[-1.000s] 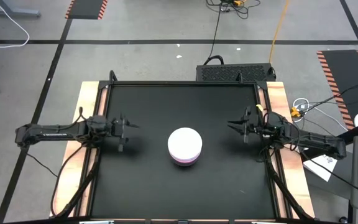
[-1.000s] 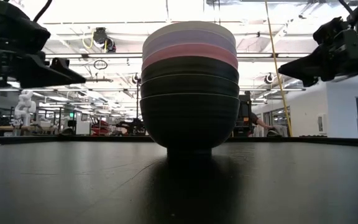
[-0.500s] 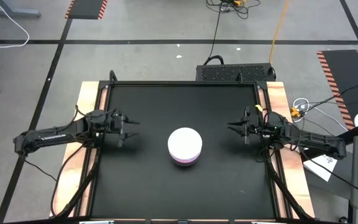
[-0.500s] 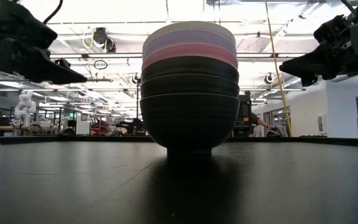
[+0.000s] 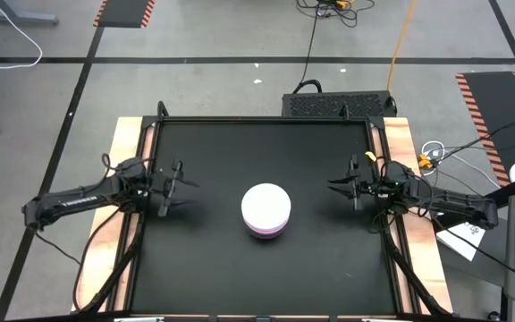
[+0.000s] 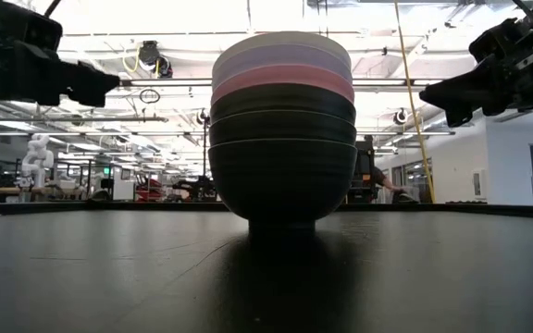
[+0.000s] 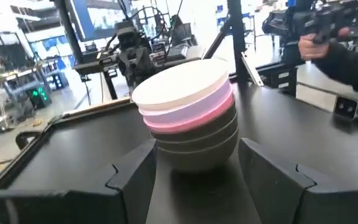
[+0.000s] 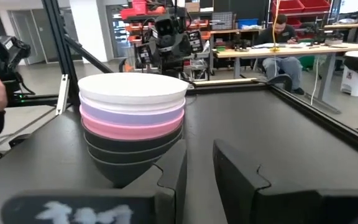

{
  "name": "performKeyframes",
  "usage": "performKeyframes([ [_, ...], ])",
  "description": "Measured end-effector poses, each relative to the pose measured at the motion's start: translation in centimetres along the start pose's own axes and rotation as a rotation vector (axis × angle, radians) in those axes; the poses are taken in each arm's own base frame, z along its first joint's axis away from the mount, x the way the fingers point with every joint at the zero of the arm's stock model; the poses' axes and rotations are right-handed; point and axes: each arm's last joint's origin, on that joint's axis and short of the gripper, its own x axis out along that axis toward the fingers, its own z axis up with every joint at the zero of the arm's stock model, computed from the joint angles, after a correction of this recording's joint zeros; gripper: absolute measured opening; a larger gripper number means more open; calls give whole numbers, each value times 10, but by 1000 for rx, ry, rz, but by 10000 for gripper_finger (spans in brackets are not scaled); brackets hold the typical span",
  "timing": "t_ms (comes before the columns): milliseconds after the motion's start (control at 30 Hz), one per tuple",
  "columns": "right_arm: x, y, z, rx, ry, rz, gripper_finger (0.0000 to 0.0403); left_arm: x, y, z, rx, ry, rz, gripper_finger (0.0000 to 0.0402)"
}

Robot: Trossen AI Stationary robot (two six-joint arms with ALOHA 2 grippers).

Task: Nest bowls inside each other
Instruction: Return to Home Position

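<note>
White plastic tops the pile: the white bowl [image 6: 280,42] sits in the lavender bowl [image 6: 280,63], that in the pink bowl [image 6: 282,81], and the three rest in the black bowls [image 6: 282,157], all nested as one upright stack at the middle of the black table [image 5: 266,143]. The rims look level in the low view, and the nesting itself appears finished, so what remains is only clearing the arms away. The left gripper [image 5: 179,185] hangs above the table's left part, well apart from the stack, with its jaws spread wide and gripping nothing; its wrist view looks straight at the bowls between its two fingers. The right gripper [image 5: 333,186] hangs over the right part, also clear of the stack, with its jaws parted by only a narrow gap and likewise empty. The main risk, as I judge it, is a stray sweep: both grippers point inward at the pile, at about the height of its upper bowls, so a retreat that swings toward the centre rather than back and outward could clip a rim. The stack stands on one small foot, so it would probably tip or slide under a side knock, and the light upper bowls could lift out. What looks like a hand in a dark sleeve [image 7: 319,46] shows beyond the table, and a reach in from there could do the same.
</note>
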Motion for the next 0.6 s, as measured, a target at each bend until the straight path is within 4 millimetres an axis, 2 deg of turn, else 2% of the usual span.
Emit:
performKeyframes([
  [167, 0, 0, 0, 11, -1, 8, 68, -1, -1, -11, -13, 64, 23, 230],
  [600, 0, 1, 0, 6, -2, 22, 68, -2, 1, -12, -55, 74, 54, 230],
])
